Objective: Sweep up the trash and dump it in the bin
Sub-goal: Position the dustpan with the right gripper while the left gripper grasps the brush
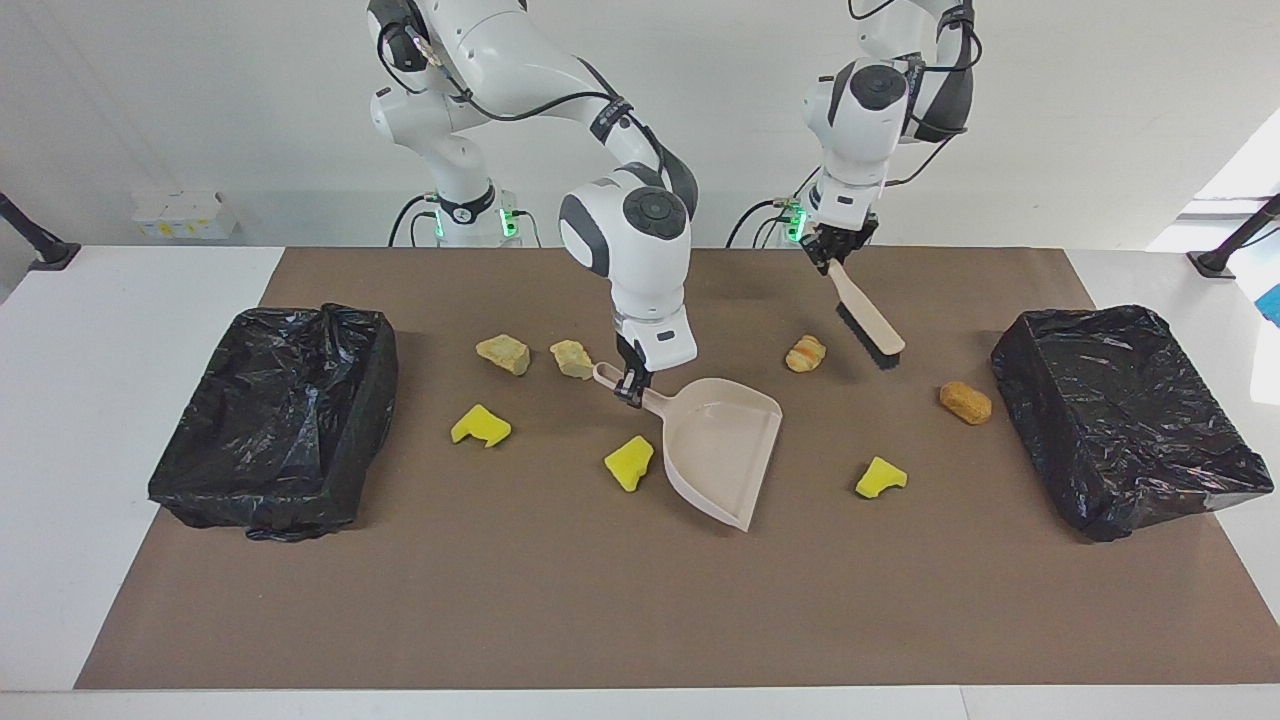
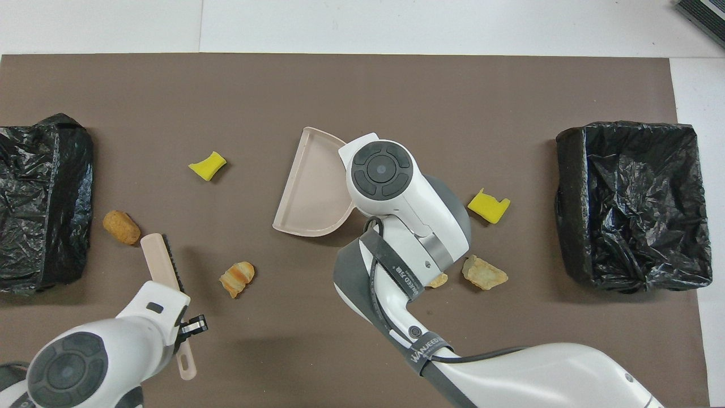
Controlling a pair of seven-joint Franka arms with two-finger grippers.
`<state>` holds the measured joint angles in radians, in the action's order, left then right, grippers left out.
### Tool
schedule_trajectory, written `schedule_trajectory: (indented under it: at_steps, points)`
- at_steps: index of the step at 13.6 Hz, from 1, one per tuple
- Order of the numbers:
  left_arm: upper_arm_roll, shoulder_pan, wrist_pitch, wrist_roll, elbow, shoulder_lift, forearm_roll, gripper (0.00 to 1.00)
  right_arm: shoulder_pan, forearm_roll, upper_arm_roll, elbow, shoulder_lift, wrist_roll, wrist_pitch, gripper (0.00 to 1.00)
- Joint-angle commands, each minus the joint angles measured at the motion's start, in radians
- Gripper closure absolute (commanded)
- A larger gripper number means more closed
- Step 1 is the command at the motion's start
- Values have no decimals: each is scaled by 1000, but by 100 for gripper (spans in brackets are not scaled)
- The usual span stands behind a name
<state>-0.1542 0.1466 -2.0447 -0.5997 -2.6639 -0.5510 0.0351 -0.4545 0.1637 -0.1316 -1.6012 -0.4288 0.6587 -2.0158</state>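
Observation:
My right gripper [image 1: 632,385] is shut on the handle of the beige dustpan [image 1: 722,450] [image 2: 314,187], which sits low at mid-mat with its mouth toward the left arm's end. My left gripper [image 1: 838,252] [image 2: 182,327] is shut on the beige brush [image 1: 868,325] [image 2: 161,262], held slanting over the mat beside a brown trash piece [image 1: 806,353] [image 2: 237,278]. Another brown piece [image 1: 965,402] lies near a bin. Yellow sponge chunks [image 1: 629,463] [image 1: 880,477] [image 1: 480,426] flank the pan. Two beige lumps [image 1: 503,354] [image 1: 573,359] lie nearer the robots.
Two black bag-lined bins stand at the mat's ends, one [image 1: 275,420] [image 2: 634,204] at the right arm's end, one [image 1: 1130,415] [image 2: 45,198] at the left arm's end. The brown mat [image 1: 600,610] stretches bare toward the table's front edge.

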Motion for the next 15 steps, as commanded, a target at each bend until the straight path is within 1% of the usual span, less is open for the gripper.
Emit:
schedule_trajectory:
  at_steps: [1, 2, 3, 5, 6, 8, 9, 11, 13, 15]
  points:
    - [-11, -175, -12, 168, 67, 84, 26, 100, 43, 33, -11, -37, 32, 231, 6, 100]
    - [-11, -226, -17, 208, 78, 107, 29, 100, 57, 25, -11, -39, 30, 311, 9, 100]
    - [-11, -260, -43, 219, 78, 130, 43, 100, 57, 25, -11, -40, 30, 323, 12, 100]
    - [-11, -289, -78, 219, 78, 199, 125, 100, 60, 34, -11, -37, 25, 346, 2, 100]
    - [-11, -304, -100, 221, 78, 218, 170, 100, 59, 39, -10, -33, 19, 378, -9, 100]
    - [-11, -357, -127, 241, 94, 247, 180, 100, 45, 46, -9, -31, 12, 387, -20, 100]
    - [-11, -358, -134, 248, 102, 278, 180, 100, 39, 46, -9, -23, 4, 371, -21, 100]
    - [-10, -358, -193, 258, 117, 316, 180, 100, 27, 48, -11, 1, -18, 287, -29, 100]
    - [-11, -351, -201, 282, 162, 370, 175, 100, 23, 45, -11, 0, -18, 273, -29, 100]
    - [-13, -338, -201, 372, 200, 404, 128, 100, 22, 45, -11, 0, -16, 219, -29, 100]
